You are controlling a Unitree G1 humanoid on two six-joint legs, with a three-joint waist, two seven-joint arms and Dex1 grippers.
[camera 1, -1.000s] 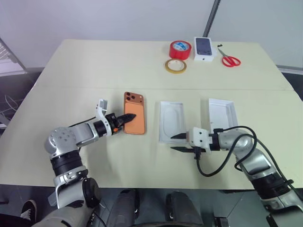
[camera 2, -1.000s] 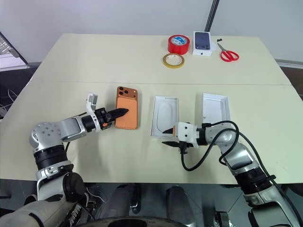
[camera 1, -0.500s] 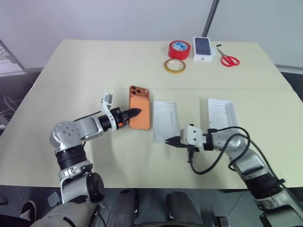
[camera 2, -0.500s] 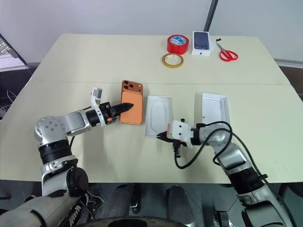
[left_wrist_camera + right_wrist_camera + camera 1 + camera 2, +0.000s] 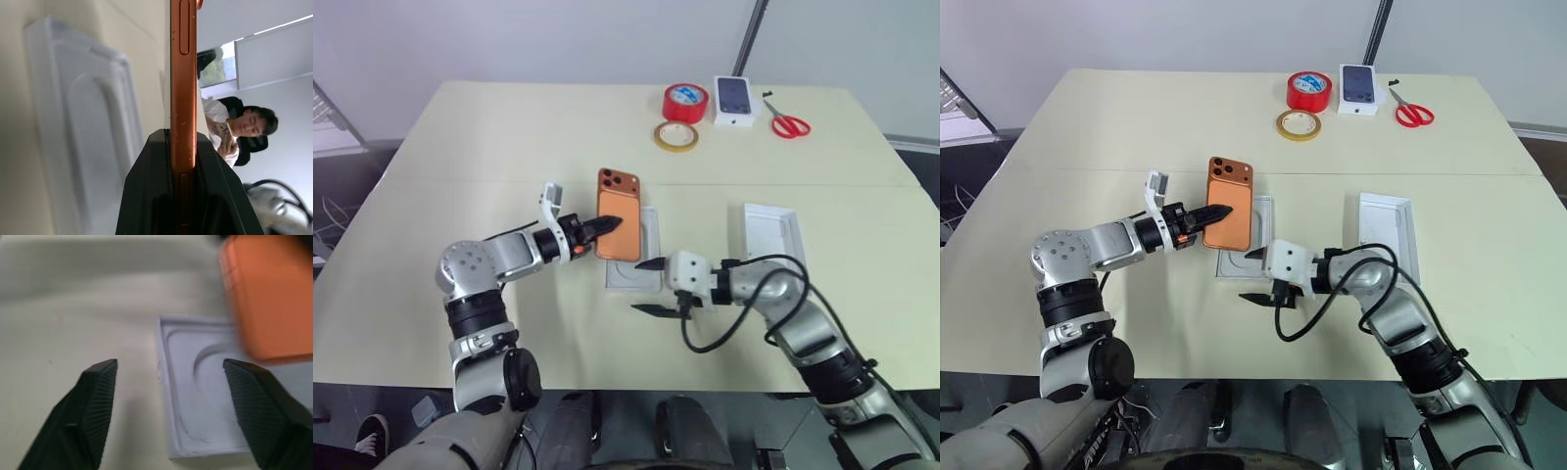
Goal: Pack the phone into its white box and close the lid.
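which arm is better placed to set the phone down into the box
Left. Its gripper holds the phone right over the white box. The right gripper is open beside the box.

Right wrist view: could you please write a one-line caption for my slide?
Open right tool hovers near the white box while the orange phone is above it.

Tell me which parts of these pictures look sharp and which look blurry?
Left wrist view: the phone edge is crisp, the white box behind it soft. Right wrist view: the right pincer fingers show sharp ridges, while the orange phone is smeared. Left eye view: evenly lit, the red tape roll and scissors clear.
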